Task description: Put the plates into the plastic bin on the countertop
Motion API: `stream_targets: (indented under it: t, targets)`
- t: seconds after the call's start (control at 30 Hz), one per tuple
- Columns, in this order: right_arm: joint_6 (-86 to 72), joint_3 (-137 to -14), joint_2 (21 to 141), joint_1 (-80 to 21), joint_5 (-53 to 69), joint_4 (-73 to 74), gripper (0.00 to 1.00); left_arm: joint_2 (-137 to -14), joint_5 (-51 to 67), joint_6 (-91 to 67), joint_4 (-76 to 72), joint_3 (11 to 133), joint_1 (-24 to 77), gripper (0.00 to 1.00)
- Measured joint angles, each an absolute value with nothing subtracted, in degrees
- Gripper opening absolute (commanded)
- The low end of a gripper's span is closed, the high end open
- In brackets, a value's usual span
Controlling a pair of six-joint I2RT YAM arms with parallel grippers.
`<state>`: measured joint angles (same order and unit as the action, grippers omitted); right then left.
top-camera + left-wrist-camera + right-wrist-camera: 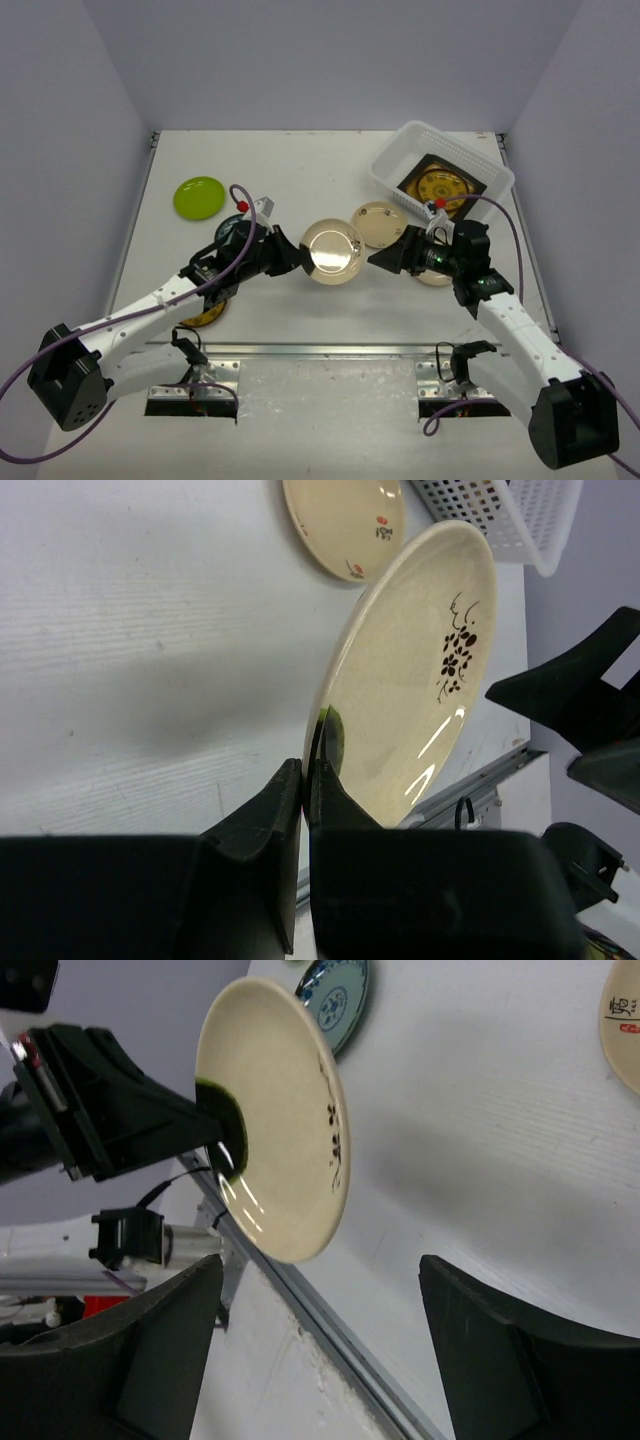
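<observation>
My left gripper (296, 256) (305, 775) is shut on the rim of a cream plate (333, 250) (420, 670) with a dark sprig mark and holds it tilted up on edge above the countertop (300, 170). My right gripper (385, 258) (320, 1265) is open and empty, facing that plate (280, 1120) from the right, a short way off. The white plastic bin (400, 143) (510, 515) stands at the back right, with an amber-centred square plate (445, 186) in it. A second cream plate (380, 222) (345, 520) lies flat near the bin.
A lime green plate (199, 197) lies at the back left. A blue-patterned plate (335, 995) lies left of the held one. A yellow-brown plate (205, 316) is partly hidden under my left arm, another cream plate (436, 277) under my right. The metal front edge (330, 349) is near.
</observation>
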<state>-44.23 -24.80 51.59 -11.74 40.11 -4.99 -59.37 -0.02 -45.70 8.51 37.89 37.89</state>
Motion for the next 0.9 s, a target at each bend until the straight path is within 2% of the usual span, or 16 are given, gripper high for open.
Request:
stream_targets:
  t: [0.13,0.33,0.37,0.43,0.5,0.53,0.57,0.6,0.67,0.77,0.9]
  targets:
    - [-44.4,-25.4,57.3,-13.5,37.2,-9.0,0.66,-59.3,2.2,-45.5,9.3,37.9,37.9,0.0]
    - [-45.4,-25.6,63.2,-15.6,36.5,-13.8,0.5,-59.3,5.6,-45.5,9.0,37.9,37.9,0.0]
    - [-45.8,-25.6,63.9,-16.0,36.7,-14.8,0.42,-59.4,6.3,-45.5,8.8,37.9,37.9,0.0]
    - [-46.5,-25.7,65.1,-17.1,36.8,-16.4,0.19,-59.6,7.6,-45.5,8.0,37.8,37.9,0.0]
    - [-47.2,-26.0,66.1,-18.3,37.5,-18.0,0.04,-60.1,8.5,-45.5,7.3,37.8,37.9,0.03]
    - [-47.6,-26.1,66.5,-18.8,37.9,-19.0,0.0,-60.3,8.7,-45.4,7.3,37.8,37.9,0.12]
    - [-48.3,-26.1,66.8,-19.2,38.4,-20.2,0.0,-60.5,8.8,-45.3,7.5,37.7,37.8,0.33]
    - [-48.9,-26.1,67.0,-19.2,38.7,-21.0,0.0,-60.5,9.0,-45.6,7.4,37.6,37.7,0.6]
    - [-49.3,-26.1,66.9,-18.6,38.0,-20.9,0.0,-60.4,9.0,-45.2,7.4,38.0,37.7,0.98]
    - [-50.6,-26.2,65.4,-14.8,35.2,-18.2,0.0,-59.1,6.1,-44.1,11.6,40.3,38.2,1.0]
    - [-57.3,-26.2,61.2,-1.3,24.0,-13.7,0.0,-50.7,-4.2,-42.2,21.0,44.8,38.3,1.0]
